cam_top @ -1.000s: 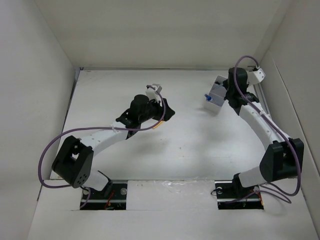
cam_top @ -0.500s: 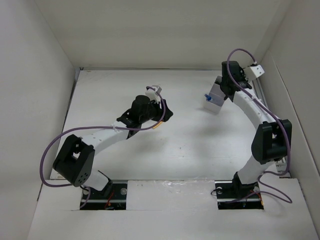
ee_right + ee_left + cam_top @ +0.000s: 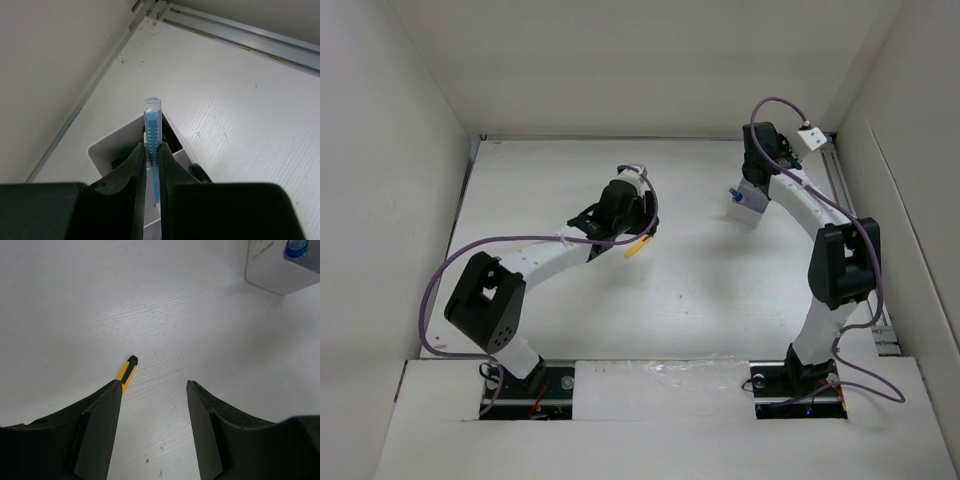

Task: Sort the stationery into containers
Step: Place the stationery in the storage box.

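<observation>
Right gripper (image 3: 152,165), pinching the silver-blue pen (image 3: 152,125) over the tray (image 3: 111,142), tabletop's far right corner: if you release off-line, it may catch the rim.

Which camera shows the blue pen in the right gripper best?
The right wrist view: the blue pen sits pinched in the right gripper, over the tray. From the top it cannot be made out; the left wrist view misses it.

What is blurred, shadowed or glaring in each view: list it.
Top external: even, soft light, faint shadows under the arms. Left wrist: left gripper dark and soft-edged near the lens, yellow stick sharp, tray casts a soft shadow. Right wrist: blue pen crisp, right gripper underexposed.
</observation>
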